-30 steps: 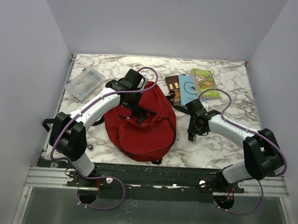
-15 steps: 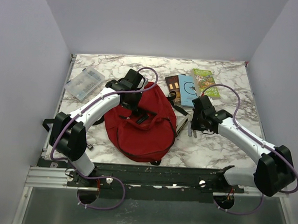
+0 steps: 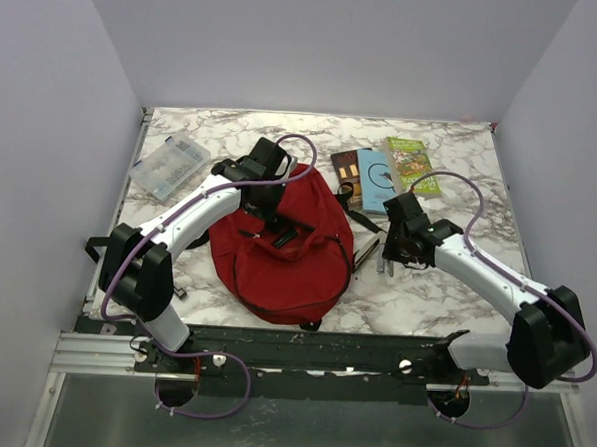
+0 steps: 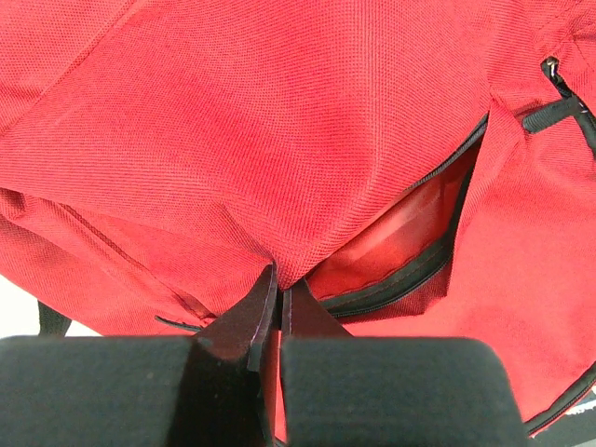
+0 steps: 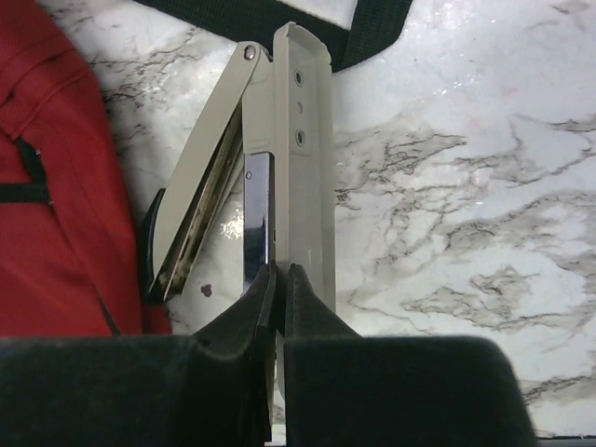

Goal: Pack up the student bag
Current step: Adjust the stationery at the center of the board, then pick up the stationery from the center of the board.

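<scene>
Seen from above, a dark red student bag [image 3: 287,258] lies flat on a marble-patterned bench [image 3: 445,291], between the two arms.

The left claw [image 4: 277,291] sits over the bag's upper part. Its jaws are pressed together on a fold of the red fabric. Just right of its tips, a zipper opening [image 4: 410,251] gapes and shows the lighter red lining.

The right claw [image 5: 279,277] is just right of the bag, a little above the bench. Its jaws are closed, with the tips meeting at the near end of a beige stapler [image 5: 303,140]. I cannot tell whether they grip it. The stapler stretches away from the claw, its metal arm hinged open towards the bag. A black strap [image 5: 279,19] crosses beyond its far end.

Books [image 3: 366,177] lie beyond the right claw. A clear plastic case [image 3: 169,165] lies well left of the left claw.
</scene>
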Controlling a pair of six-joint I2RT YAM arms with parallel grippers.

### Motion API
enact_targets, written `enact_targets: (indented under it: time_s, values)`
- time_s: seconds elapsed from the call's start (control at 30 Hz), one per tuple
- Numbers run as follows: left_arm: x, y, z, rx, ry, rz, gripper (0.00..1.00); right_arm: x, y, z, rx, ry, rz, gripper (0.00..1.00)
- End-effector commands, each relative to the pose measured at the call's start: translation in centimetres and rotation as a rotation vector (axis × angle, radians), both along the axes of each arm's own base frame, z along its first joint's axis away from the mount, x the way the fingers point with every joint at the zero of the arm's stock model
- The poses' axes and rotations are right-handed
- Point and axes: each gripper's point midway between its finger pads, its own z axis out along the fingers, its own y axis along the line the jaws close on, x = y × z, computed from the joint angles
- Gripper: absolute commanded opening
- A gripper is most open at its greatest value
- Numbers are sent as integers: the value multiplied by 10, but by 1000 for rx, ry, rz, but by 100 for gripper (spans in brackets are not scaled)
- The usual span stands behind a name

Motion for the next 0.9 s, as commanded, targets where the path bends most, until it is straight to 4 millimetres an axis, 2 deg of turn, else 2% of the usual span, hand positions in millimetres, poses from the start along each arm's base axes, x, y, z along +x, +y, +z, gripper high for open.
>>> enact_targets:
  time_s: [0.0, 0.1, 0.17, 0.27, 0.43, 0.53, 0.67, 0.77, 0.87]
  values:
    - [1, -11, 9, -52, -6, -17, 0, 10, 0, -26, -25, 20, -82, 15]
    - [1, -12, 9, -55, -7, -18, 0, 12, 4, -27, -4, 13, -81, 52]
    - [0, -13, 12, -64, -8, -23, 0, 18, 9, -20, 19, -5, -90, 70]
    - [-1, -14, 14, -73, -10, -25, 0, 29, 13, -16, 33, -22, -126, 87]
    - [-2, -13, 17, -76, -18, -27, 0, 38, 15, -38, 10, 36, -219, 97]
    - [-3, -13, 18, -76, -21, -29, 0, 37, 22, -54, 9, 75, -229, 98]
    - [-4, -12, 20, -80, -26, -28, 0, 27, 8, -65, -86, 83, -256, 93]
    - [-4, -11, 20, -78, -29, -27, 0, 17, -1, -66, -117, 65, -259, 84]
    - [-3, -11, 20, -77, -30, -26, 0, 12, 4, -69, -80, 57, -236, 84]
